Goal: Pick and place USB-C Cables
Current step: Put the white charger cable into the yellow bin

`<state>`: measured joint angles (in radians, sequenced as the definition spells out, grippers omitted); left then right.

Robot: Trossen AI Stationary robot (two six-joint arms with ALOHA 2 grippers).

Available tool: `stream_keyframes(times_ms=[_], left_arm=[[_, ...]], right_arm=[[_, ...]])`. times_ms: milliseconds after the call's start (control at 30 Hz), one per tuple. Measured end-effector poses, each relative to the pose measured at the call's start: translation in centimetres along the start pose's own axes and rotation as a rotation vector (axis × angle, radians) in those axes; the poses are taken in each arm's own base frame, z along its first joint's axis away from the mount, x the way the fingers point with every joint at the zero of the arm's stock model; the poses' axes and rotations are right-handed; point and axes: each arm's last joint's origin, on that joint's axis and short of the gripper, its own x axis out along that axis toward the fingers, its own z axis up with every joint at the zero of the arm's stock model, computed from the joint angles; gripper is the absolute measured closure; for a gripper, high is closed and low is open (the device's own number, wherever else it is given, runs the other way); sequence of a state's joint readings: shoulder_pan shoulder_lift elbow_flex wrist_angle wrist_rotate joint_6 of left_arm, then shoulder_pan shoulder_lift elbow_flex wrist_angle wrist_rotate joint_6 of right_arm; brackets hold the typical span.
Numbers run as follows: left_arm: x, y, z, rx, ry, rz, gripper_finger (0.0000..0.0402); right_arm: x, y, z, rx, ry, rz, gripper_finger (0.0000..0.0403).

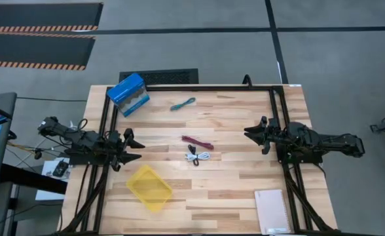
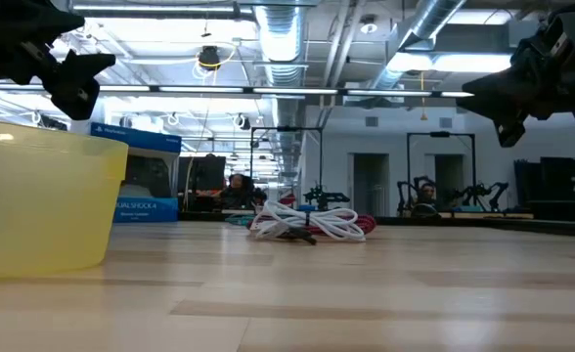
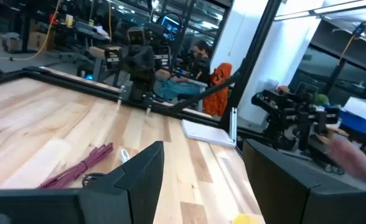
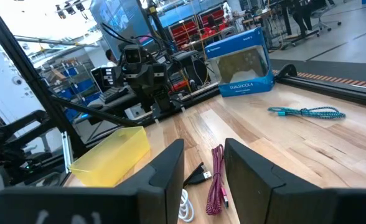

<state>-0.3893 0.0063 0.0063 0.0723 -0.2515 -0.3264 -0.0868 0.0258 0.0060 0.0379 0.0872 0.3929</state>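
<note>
Four cable bundles lie on the wooden table. The teal cable (image 1: pixel 183 103) (image 4: pixel 307 112) lies toward the far edge. The dark red cable (image 1: pixel 197 141) (image 3: pixel 77 168) (image 4: pixel 217 180) is at the middle. The white cable (image 1: pixel 201 157) (image 2: pixel 307 223) lies just nearer, with the black cable (image 1: pixel 194 160) (image 4: pixel 198 174) against it. My left gripper (image 1: pixel 131 147) (image 3: pixel 201 186) hovers open at the left, above the table. My right gripper (image 1: pixel 253 136) (image 4: pixel 205 168) hovers open at the right. Both point toward the middle and touch nothing.
A yellow tray (image 1: pixel 149 187) (image 2: pixel 43 200) sits near the table's near-left. A blue box (image 1: pixel 128 94) (image 4: pixel 242 62) stands at the far-left corner. A pale notebook (image 1: pixel 272 211) lies at the near-right corner. Black frame rails run along the table's sides and far edge.
</note>
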Motion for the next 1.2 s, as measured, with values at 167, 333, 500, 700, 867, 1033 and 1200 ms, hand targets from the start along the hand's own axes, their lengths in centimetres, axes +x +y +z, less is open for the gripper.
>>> stream_keyframes(times_ms=[167, 333, 500, 700, 867, 1033, 1200], left_arm=[[0.0, 0.0, 0.0, -0.021, -0.002, 0.006, 0.0194], [0.0, 0.0, 0.0, -0.079, -0.002, 0.006, 0.0194], [0.0, 0.0, 0.0, -0.123, -0.003, 0.007, 0.0194], [0.0, 0.3, 0.3, -0.116, -0.066, 0.114, 0.0194], [-0.1, 0.4, 0.8, -0.148, -0.137, 0.171, 0.0194], [-0.2, -0.2, 2.4, -0.108, -0.149, 0.146, 0.0194], [0.4, -0.6, 4.0, -0.038, -0.129, 0.275, 0.0194]], right_arm=[[0.0, 0.0, 0.0, 0.0, 0.001, 0.0, 0.0262], [0.0, -0.1, 0.1, 0.0, -0.012, -0.024, 0.0264], [0.0, -0.2, 0.1, 0.002, -0.014, -0.028, 0.0262], [0.0, -0.1, 0.2, 0.116, -0.024, -0.026, 0.0264], [0.0, -0.1, 0.2, 0.213, -0.032, -0.024, 0.0262], [0.0, -0.2, 0.7, 0.304, -0.116, -0.082, 0.0262], [-0.3, 0.3, 2.4, 0.381, -0.313, -0.034, 0.0261]])
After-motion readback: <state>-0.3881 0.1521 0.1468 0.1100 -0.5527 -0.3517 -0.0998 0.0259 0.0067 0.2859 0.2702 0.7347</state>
